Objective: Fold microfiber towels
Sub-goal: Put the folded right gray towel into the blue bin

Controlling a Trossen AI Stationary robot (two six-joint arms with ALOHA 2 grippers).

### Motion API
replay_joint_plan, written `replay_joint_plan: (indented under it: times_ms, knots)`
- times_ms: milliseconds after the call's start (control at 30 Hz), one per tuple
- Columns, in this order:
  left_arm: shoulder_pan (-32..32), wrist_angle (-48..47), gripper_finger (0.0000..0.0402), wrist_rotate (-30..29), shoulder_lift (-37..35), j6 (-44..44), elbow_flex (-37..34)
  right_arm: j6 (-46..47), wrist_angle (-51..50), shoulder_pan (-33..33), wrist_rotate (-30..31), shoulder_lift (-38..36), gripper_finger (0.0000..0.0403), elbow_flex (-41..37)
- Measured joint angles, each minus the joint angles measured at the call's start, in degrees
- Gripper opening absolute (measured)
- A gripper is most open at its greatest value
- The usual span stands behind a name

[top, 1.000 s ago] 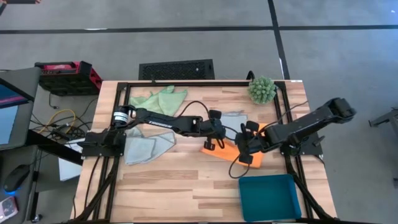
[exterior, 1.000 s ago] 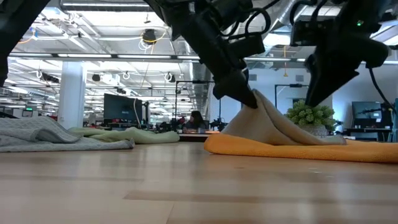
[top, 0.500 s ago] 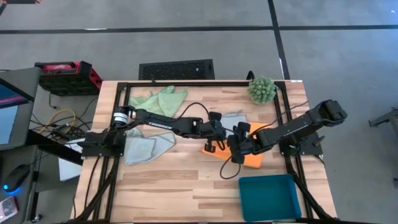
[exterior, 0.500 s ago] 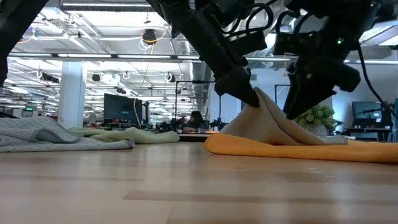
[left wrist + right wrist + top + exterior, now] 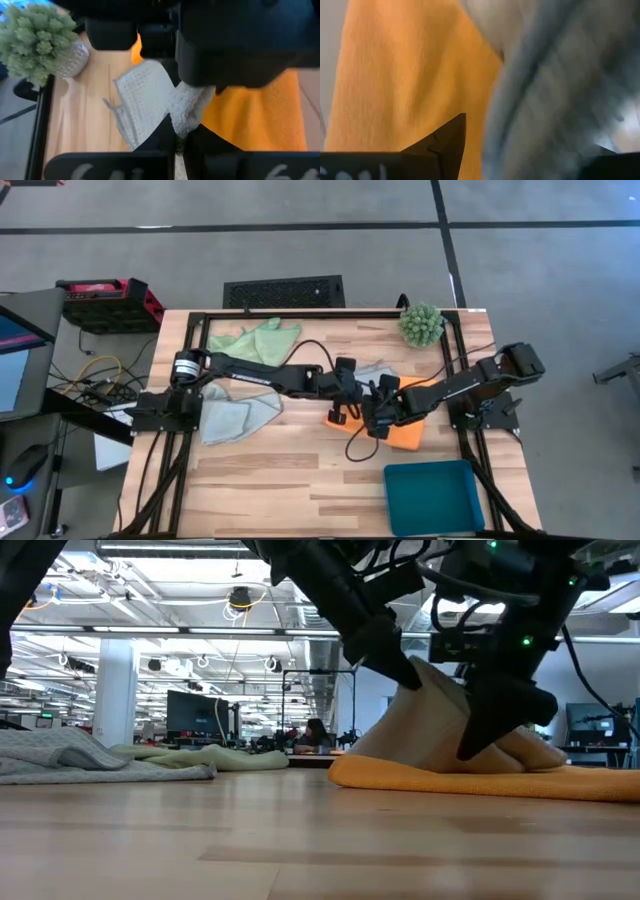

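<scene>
Near the middle of the counter, both arms meet over the pale blue-grey towel, which lies partly on the orange towel. The left gripper has its fingers pinched shut on a bunched fold of the blue-grey cloth and holds it raised into a peak, as the low view shows. The right gripper sits just beside it with its fingers spread wide; in its own wrist view the grey cloth fills the space between them, and it has not yet closed on anything.

The step in hand looks like the first fold of the blue-grey towel: one edge is lifted and the second gripper is lining up for its own hold. The next move probably calls for the right fingers to close on the cloth alone, clear of the orange towel underneath, so that both arms can carry the edge over evenly.

The light green towel lies crumpled near the far left of the counter, and another pale blue-grey towel sits beside the left arm's base, both still unfolded.
</scene>
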Motion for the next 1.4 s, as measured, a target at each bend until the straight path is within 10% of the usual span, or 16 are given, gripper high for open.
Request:
replay_joint_plan:
  times_ms: [267, 567, 1400]
  knots:
    - [0.00, -2.04, 0.0000, -0.29, -0.01, -1.06, 0.00, 0.01, -0.29, -0.14, 0.11, -0.03, 0.0205, 0.01]
    - [-0.27, -4.16, 0.0000, -0.33, -0.01, -2.64, 0.00, 0.01, -5.86, 0.25, 0.18, -2.26, 0.0017, 0.01]
    - [-10.82, 9.60, 0.0000, -3.72, 0.16, -10.49, 0.03, 9.84, -20.15, 20.17, -7.82, -23.50, 0.0017, 0.10]
